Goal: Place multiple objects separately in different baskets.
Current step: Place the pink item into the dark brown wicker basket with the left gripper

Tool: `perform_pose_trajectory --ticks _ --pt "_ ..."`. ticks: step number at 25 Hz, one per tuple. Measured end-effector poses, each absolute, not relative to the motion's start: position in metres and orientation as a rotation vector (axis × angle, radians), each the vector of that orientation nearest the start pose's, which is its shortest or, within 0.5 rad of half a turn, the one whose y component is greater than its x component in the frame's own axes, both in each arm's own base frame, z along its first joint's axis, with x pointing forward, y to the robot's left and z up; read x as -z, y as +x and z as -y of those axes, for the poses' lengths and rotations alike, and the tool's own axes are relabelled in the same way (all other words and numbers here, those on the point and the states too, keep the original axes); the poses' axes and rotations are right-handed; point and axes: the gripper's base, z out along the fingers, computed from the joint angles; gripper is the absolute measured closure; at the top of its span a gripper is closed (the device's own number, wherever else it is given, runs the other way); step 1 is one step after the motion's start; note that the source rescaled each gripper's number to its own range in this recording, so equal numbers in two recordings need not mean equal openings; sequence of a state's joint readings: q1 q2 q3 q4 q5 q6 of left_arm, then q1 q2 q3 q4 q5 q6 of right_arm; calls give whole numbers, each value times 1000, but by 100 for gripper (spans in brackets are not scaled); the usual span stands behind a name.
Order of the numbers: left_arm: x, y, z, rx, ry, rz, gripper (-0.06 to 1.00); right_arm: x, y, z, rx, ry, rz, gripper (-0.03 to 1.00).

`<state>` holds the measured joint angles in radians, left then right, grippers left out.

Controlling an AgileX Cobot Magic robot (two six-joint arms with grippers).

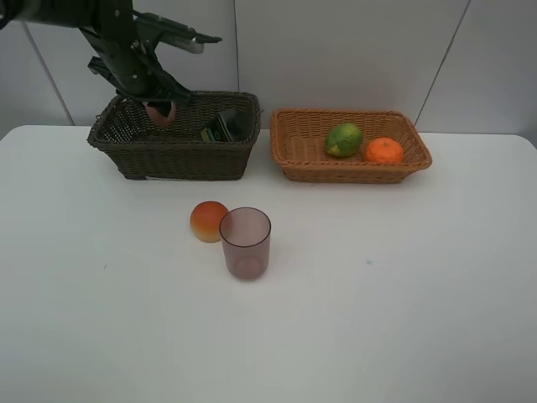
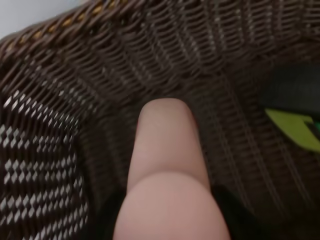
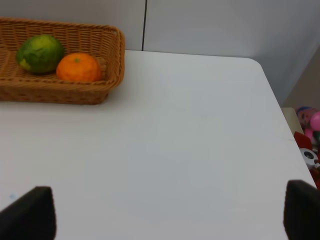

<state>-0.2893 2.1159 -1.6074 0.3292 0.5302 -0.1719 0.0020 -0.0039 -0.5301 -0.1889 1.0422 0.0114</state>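
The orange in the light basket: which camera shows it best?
The right wrist view: the orange looks large and sharp there, beside the green fruit in the tan basket. The exterior high view shows it whole but small. The left wrist view misses it, looking into the dark basket.

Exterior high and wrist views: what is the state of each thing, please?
left gripper: shut on pink bottle
pink bottle: held inside dark basket
dark pump bottle: lying in dark basket
lime: in light basket
orange: in light basket
peach: on table
purple cup: upright, empty
right gripper: open
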Motion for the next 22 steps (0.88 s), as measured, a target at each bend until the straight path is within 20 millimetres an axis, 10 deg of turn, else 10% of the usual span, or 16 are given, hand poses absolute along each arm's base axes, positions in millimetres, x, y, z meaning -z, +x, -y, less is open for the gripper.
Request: perform_pose_trajectory --ticks 14,19,22 --pt "-141 467 114 -102 407 -2503 54 -288 -9 15 215 20 -1984 -1" --pt "-141 468 113 -93 391 -2505 4 -288 -9 15 215 20 -1984 -1" --pt "-146 470 113 -95 382 -2504 -4 -288 -9 15 215 20 -1984 -1"
